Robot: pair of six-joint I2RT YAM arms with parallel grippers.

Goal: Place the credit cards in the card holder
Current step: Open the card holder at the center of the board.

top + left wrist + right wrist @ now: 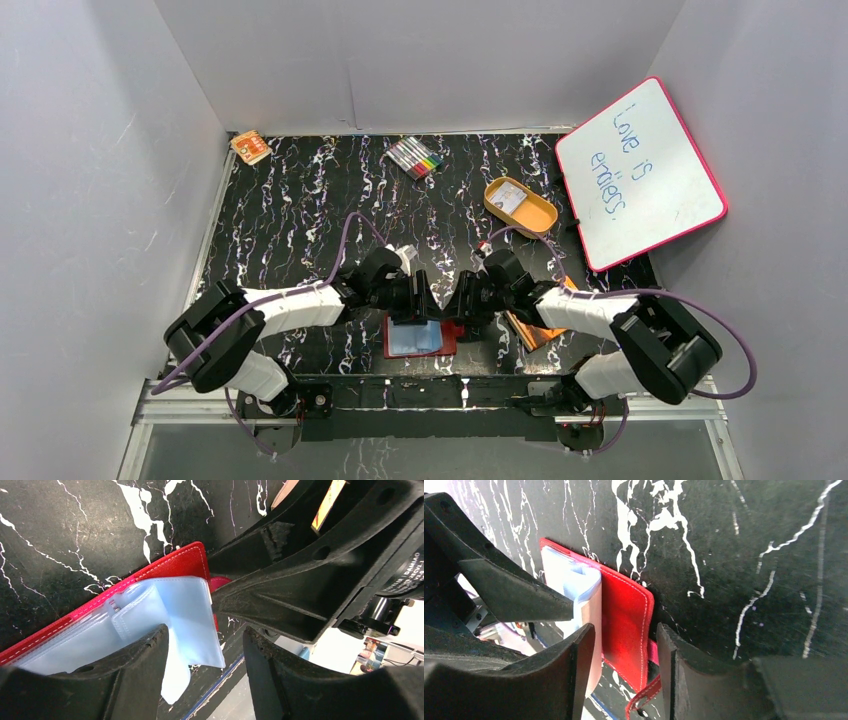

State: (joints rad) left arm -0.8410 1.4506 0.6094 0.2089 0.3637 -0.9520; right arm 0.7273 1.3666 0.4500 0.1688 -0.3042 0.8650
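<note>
Top view: the card holder (420, 338) lies opened at the table's (300, 200) near edge. The left pincer (418, 298) and right pincer (462, 300) meet over it, likely to spread its pockets.

Left wrist: the left pincer (205, 640) stands open astride the clear sleeves (185, 605).

Right wrist: the right pincer (624, 635) gapes over the card holder's (624, 605) edge (nothing pinched).

A whitish card can be made out in the orange tray.

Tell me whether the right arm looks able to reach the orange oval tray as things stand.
Probably yes: the right gripper, open by the red leather folding wallet, sits close to the orange oval tray, with only black marbled table between them.
</note>
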